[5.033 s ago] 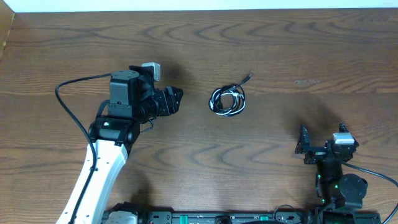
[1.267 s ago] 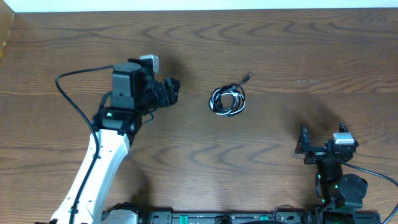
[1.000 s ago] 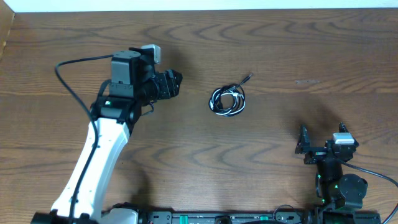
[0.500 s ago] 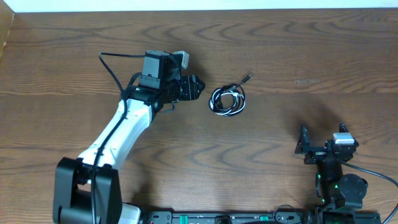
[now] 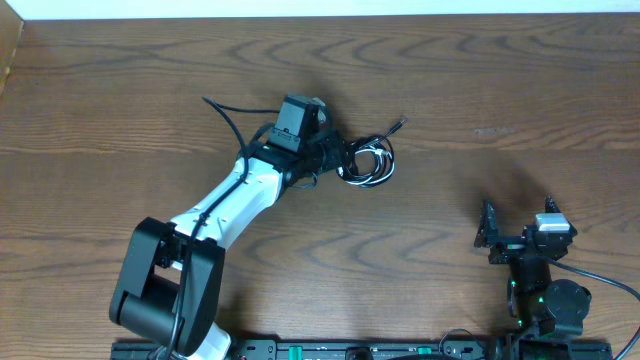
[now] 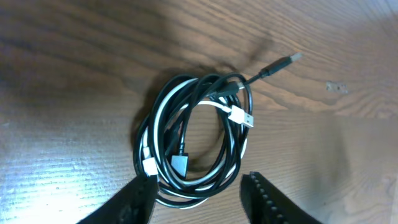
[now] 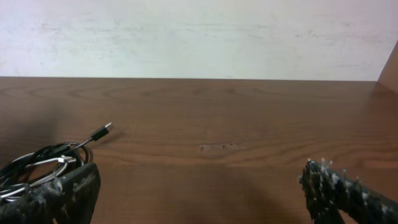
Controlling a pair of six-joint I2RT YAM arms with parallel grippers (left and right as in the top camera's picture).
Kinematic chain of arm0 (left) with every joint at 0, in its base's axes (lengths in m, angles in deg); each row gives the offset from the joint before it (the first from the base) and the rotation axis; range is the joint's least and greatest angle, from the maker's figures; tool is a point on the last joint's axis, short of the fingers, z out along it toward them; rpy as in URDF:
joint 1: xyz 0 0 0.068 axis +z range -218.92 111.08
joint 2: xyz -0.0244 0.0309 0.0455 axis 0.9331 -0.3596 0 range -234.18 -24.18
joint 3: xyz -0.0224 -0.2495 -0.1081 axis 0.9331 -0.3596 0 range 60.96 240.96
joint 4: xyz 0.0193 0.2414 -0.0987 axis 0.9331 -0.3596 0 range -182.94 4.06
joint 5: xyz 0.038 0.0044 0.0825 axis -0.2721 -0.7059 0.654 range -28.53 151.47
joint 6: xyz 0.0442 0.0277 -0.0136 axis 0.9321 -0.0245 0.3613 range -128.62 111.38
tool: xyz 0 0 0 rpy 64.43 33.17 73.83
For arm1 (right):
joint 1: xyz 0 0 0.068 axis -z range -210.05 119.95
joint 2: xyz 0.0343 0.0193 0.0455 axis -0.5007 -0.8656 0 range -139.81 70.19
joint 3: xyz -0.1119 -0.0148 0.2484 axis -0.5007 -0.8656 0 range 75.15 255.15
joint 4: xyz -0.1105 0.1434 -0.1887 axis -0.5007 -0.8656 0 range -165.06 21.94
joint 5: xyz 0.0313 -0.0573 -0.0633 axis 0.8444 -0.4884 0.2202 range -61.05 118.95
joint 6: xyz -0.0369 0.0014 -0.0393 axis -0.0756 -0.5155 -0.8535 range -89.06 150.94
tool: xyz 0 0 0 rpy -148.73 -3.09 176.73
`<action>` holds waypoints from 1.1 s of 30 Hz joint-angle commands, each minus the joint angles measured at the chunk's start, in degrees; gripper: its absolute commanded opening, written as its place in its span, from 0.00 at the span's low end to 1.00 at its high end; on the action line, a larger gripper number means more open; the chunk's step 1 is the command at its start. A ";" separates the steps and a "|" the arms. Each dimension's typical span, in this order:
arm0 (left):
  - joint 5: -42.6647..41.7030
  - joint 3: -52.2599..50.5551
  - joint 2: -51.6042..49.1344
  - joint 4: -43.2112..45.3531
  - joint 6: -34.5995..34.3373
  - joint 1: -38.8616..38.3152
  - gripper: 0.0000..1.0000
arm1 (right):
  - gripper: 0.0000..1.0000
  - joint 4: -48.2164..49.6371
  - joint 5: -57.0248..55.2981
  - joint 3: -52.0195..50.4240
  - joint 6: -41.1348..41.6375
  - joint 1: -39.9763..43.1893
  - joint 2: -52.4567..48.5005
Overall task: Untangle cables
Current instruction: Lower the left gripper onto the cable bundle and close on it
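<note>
Now the 2 coiled cables [image 6: 179, 163] lie on the table, below and ahead of the spread jaws of the left gripper [image 6: 198, 186].

The right gripper [image 7: 199, 180] takes up the bottom of the frame. Its two studded black fingers [image 7: 62, 196] are set far apart, one at 8 o'clock and one at 4 o'clock, with bare wood between them and nothing held. The table [image 7: 249, 112] is dark brown with a strong grain, and a white wall [image 7: 199, 37] runs behind it across 12 o'clock. At 8 o'clock the cables [image 7: 37, 167] lie coiled on the table, black and white strands looped together. The near part of the coil is hidden behind the finger there. One black plug end [image 7: 102, 130] sticks out of the coil toward 1 o'clock. A faint scuff [image 7: 219, 147] marks the wood near the centre. A tan edge [image 7: 390, 71] cuts the corner at 2 o'clock.
</note>
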 commanded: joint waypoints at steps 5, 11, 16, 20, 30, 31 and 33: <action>4.42 0.02 -1.01 -4.07 -15.65 -0.72 0.41 | 0.99 -0.15 0.09 -0.20 6.88 0.42 -0.63; 12.44 -0.63 -1.95 -4.37 -29.42 -4.24 0.40 | 0.99 -0.17 -0.70 -0.17 10.40 0.42 -4.02; 14.45 -0.63 -3.52 -3.58 -29.35 -7.37 0.40 | 0.99 -0.17 -0.28 -0.17 17.42 0.39 -6.84; 15.76 -0.63 -3.52 -3.58 -29.16 -7.61 0.40 | 0.99 -0.15 0.02 -0.17 20.52 0.35 -8.90; 16.24 -0.63 -5.49 -2.97 -30.67 -9.46 0.40 | 0.99 -0.17 0.13 -0.17 20.50 0.31 -9.44; 16.20 -0.63 -6.12 -2.21 -30.69 -10.05 0.40 | 0.99 -0.17 0.13 -0.17 20.50 0.31 -9.44; 16.20 -0.63 -7.28 -1.81 -30.99 -10.71 0.39 | 0.99 -0.15 0.13 -0.17 20.50 0.31 -9.44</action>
